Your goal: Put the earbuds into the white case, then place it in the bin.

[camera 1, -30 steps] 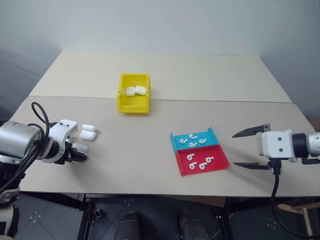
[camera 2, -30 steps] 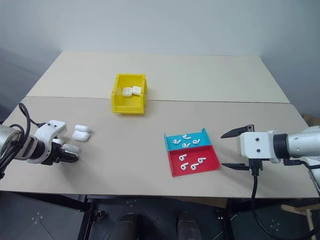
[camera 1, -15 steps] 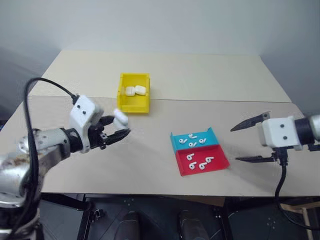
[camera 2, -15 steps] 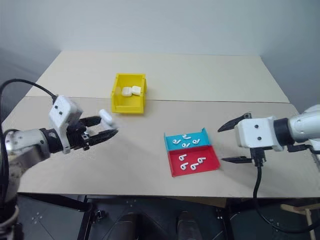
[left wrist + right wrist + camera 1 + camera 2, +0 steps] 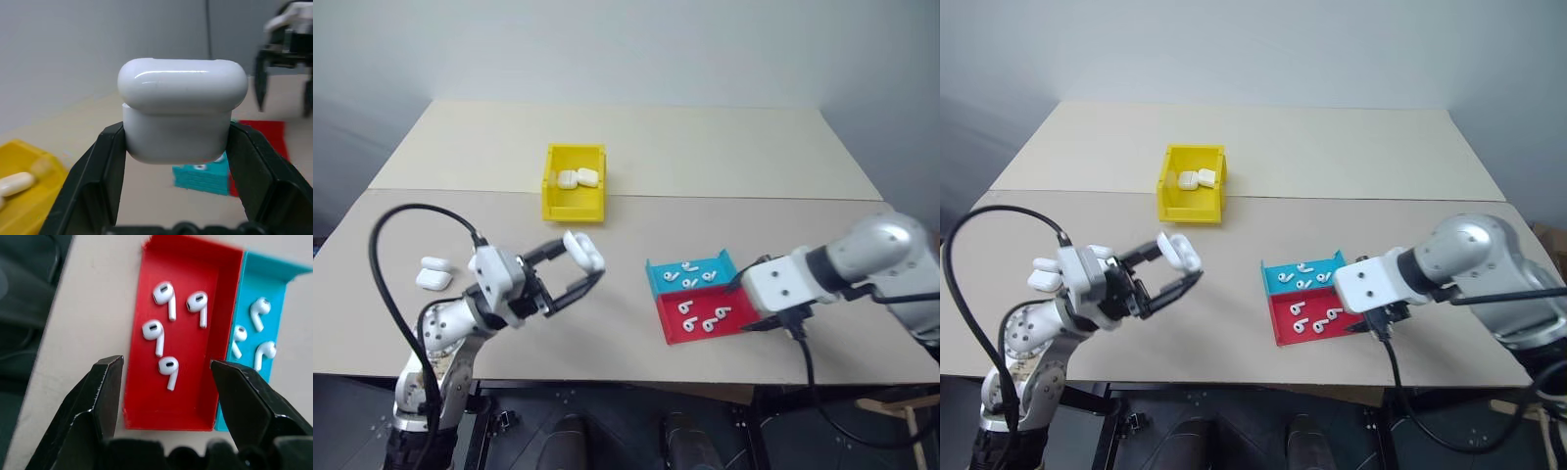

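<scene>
Already two small glossy white rounded earbud cases [image 5: 578, 178] lie inside the tall-walled yellow plastic bin [image 5: 554, 201], which sits on the pale tabletop [image 5: 724, 157] at about twelve o'clock from me. Two more open cases [image 5: 434, 273] rest on the table at my nine o'clock, untouched. So by my reckoning I am partway through a repeated job, and this round is barely begun: no earbud is yet in the case I carry, whose lid stands open.

My left gripper [image 5: 584, 271] has its two black fingers [image 5: 98, 176] clamped on either side of the lower half of one white case [image 5: 182, 108], held clear above the table, its lid facing up and away from my palm.

My right gripper [image 5: 166, 369] hangs over the shallow red plastic tray [image 5: 186, 269] at about four o'clock, jaws apart and wide enough to straddle much of the tray's width, holding nothing. Four tiny glossy white stemmed earbuds [image 5: 156, 330] lie loose in the red tray just below my fingertips, and more lie in the shallow blue tray [image 5: 274, 274] touching it on its far side.

What remains, I judge: pick earbuds, seat them in the held case, shut it, and carry it to the bin.
</scene>
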